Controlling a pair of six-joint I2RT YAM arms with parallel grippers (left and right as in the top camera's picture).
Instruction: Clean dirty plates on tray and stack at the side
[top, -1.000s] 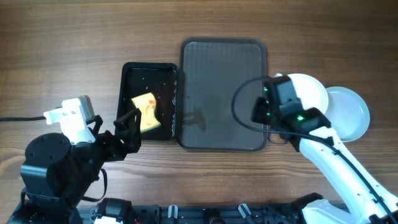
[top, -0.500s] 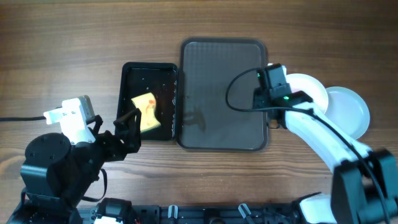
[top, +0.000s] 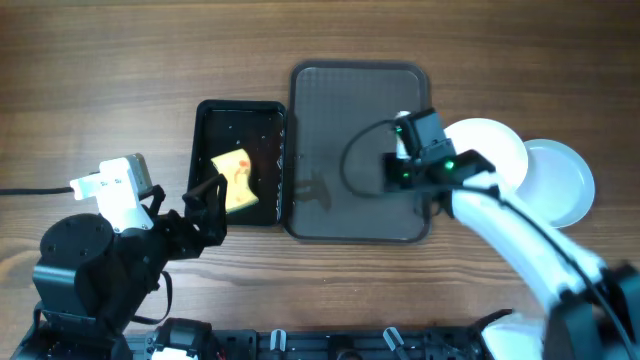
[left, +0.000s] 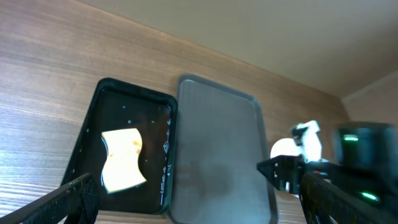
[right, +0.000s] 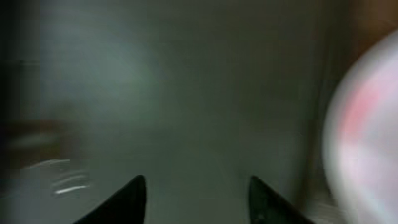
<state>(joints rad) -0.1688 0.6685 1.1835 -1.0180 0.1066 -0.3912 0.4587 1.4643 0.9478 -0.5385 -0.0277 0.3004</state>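
Note:
The dark tray (top: 340, 110) lies at the table's centre with nothing on it. Right of it on the wood sit a white plate (top: 495, 150) and a paler plate (top: 562, 182), edges close together. My right gripper (top: 396, 165) hovers over the tray's right part, just left of the white plate. In the blurred right wrist view its dark fingertips (right: 134, 194) stand apart with only tray surface between them. A plate (right: 367, 124) with a red smear shows at that view's right edge. My left gripper (top: 205, 205) stands open at the black tub's near end, holding nothing.
A glossy black tub (top: 205, 130) lies left of the tray with a yellow sponge (top: 235, 180) inside. In the left wrist view the tub (left: 93, 124), sponge (left: 122, 158), tray (left: 217, 149) and the right arm (left: 323, 168) are visible.
The right arm has swung left, from beside the white plate to over the tray's right part. The left arm, sponge and plates have not moved.

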